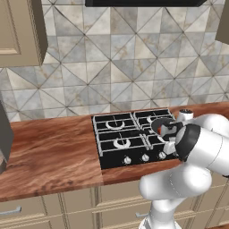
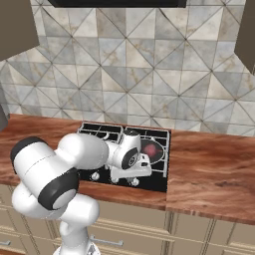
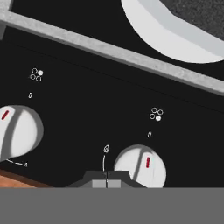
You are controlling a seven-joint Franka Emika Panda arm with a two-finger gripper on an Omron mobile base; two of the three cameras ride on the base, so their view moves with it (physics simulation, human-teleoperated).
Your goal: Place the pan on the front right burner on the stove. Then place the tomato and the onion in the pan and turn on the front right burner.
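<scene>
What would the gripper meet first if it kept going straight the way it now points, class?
Most likely a silver knob on the stove. In the hand view the shut gripper points down at the black front panel, with that knob just beside the fingertips. Depth is unclear, so it may touch the panel next to the knob instead.

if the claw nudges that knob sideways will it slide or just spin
Probably just spin: the knob looks like a round dial fixed to the black stove, with a red pointer mark and arc printed beside it. Its smooth rounded silver face may be slippery for the shut claw, so a push could glance off.
</scene>
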